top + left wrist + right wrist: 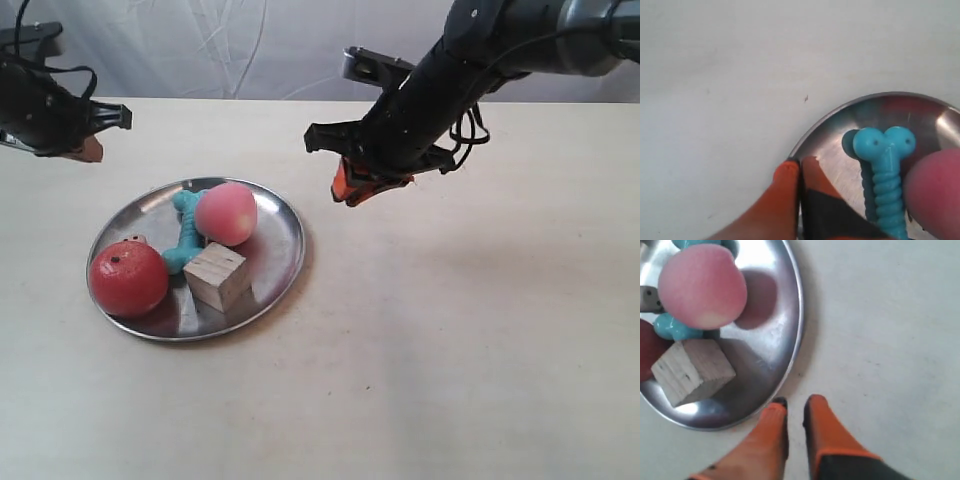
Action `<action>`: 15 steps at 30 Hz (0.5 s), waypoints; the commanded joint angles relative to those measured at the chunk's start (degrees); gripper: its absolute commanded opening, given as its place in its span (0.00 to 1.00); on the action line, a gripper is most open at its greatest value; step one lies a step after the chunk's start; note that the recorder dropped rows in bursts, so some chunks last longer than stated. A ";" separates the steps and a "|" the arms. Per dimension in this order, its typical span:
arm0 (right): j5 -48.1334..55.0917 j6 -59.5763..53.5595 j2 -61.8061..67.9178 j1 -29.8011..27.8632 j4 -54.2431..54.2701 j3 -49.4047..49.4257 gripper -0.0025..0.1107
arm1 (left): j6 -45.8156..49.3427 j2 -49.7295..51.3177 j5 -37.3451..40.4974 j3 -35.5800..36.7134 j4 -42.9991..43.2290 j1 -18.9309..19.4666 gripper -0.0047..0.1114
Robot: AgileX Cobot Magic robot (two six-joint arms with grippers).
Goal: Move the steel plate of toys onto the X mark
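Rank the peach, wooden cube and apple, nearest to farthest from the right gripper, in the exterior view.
1. Peach, on the steel plate's side facing the right gripper.
2. Wooden cube, front middle of plate.
3. Apple, far side.

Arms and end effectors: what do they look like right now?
The arm at the exterior view's left and the arm at the exterior view's right are black; black cables loop beside each. The left end effector and right end effector have tapered fingers, orange tips, black behind.
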 commanded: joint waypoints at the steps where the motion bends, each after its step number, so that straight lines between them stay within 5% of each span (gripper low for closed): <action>1: 3.70 0.24 -5.05 -0.19 -4.28 0.18 0.03 | 0.09 -6.35 1.35 -0.17 -0.43 0.02 0.04; 8: -5.06 0.24 -18.99 2.41 -9.74 9.20 0.02 | 2.39 -22.65 -0.72 5.58 -0.18 -3.17 0.04; 15: -29.79 0.24 -39.38 7.95 -14.49 30.12 0.02 | 2.67 -43.89 -6.57 19.50 -1.22 -5.07 0.04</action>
